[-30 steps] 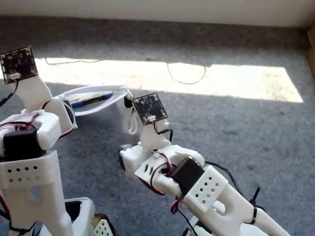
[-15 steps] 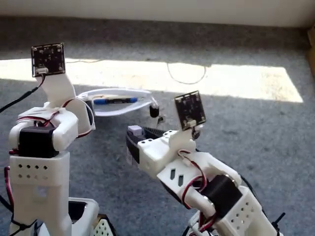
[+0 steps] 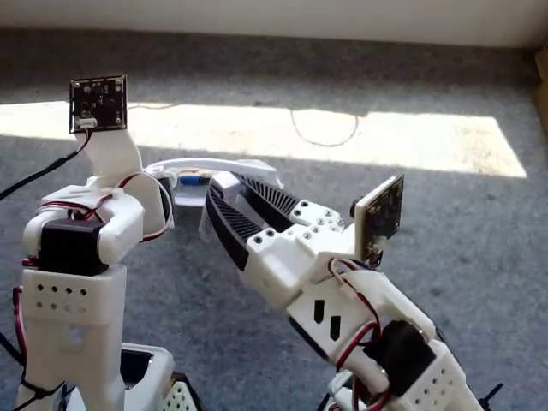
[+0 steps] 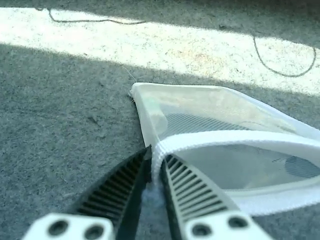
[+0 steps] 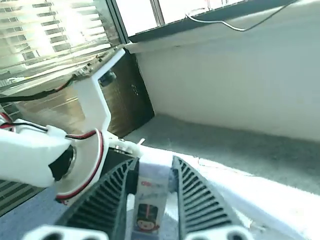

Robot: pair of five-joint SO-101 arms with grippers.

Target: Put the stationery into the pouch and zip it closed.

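The white mesh pouch point(image 3: 224, 164) is held off the grey carpet, its mouth open, with a blue pen point(image 3: 190, 180) showing inside. My left gripper point(image 4: 154, 161) is shut on the pouch's white zipper edge point(image 4: 220, 142) at one end. My right gripper point(image 3: 224, 185) is raised beside the pouch's opening, its black ribbed fingers shut on a small white printed stationery piece point(image 5: 149, 202). In the high view that piece point(image 3: 224, 181) looks pale lilac at the fingertips, close to the pouch's rim. Whether it touches the rim I cannot tell.
A sunlit strip crosses the carpet point(image 3: 445, 223) behind the pouch, and a thin dark cable point(image 3: 325, 139) loops over it. The left arm's white body point(image 5: 75, 145) stands near my right gripper. The carpet to the right is open.
The right arm swung up and over, bringing its gripper from low above the carpet to the pouch's mouth. The left arm shifted right with the pouch.
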